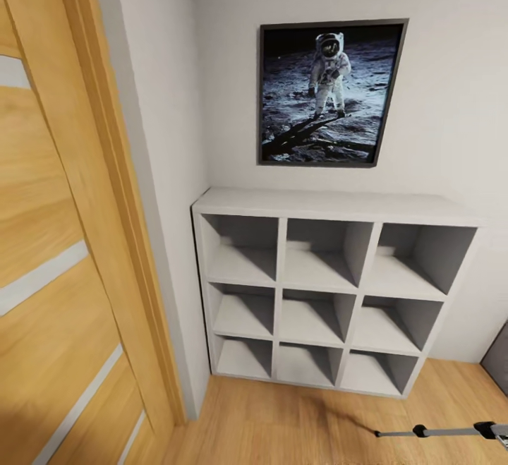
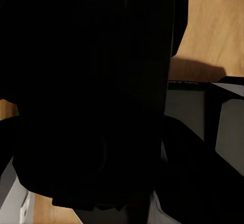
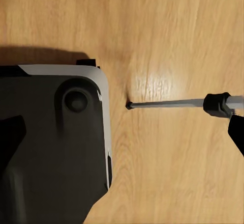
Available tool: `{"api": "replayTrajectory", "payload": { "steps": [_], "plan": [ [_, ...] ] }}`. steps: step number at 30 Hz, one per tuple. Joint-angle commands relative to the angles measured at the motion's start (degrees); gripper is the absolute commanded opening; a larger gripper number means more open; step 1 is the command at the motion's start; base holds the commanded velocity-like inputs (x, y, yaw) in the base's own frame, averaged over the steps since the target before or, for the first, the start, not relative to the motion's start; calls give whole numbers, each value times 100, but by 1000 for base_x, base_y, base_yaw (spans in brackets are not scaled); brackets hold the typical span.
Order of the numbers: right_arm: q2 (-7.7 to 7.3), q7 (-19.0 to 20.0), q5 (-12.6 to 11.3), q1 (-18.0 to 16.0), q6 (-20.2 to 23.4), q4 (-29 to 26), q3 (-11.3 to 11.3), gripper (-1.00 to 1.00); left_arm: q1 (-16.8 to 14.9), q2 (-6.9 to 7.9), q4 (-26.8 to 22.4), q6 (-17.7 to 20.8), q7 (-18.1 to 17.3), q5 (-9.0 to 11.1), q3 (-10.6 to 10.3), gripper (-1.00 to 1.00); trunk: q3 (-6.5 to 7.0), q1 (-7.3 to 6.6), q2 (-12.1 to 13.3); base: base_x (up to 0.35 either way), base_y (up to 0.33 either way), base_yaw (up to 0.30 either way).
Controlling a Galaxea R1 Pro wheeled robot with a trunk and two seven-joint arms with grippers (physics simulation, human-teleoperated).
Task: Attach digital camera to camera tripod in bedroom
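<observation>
Close against the left wrist lens, a black mass (image 2: 86,96), too dark to identify; pincer states impossible to tell on either arm. At five o'clock in the head view, one camera tripod (image 1: 441,431) leg, cut off by the frame edge, over wood floor (image 1: 282,423). Beyond: one cube shelf (image 1: 331,296) with nine compartments, one astronaut picture (image 1: 328,91), one wooden door (image 1: 63,239) at nine o'clock. Beside the same leg in the right wrist view, robot base (image 3: 51,142).

No legible text, label, brand, number or sign is showing in any view. The framed astronaut picture (image 1: 330,92) on the wall is carrying no readable caption. The grey cube shelf (image 1: 331,205) beneath it is bearing no markings. The tripod leg (image 3: 173,103) over the wood floor (image 3: 168,40) is showing no lettering.
</observation>
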Motion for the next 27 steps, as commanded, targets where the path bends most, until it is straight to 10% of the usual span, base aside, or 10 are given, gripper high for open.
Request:
{"api": "replayTrajectory", "payload": {
  "steps": [1,27],
  "plan": [
    [1,-10,4,-6,-33,19,-8,100,1,2,-1,24,-22,52,-47,-100,-2,2,-4,0,0,-169],
    [2,-10,23,-6,-34,20,1,100,8,2,-3,24,-25,49,-47,-100,-2,2,-4,0,0,-166]
  ]
}}
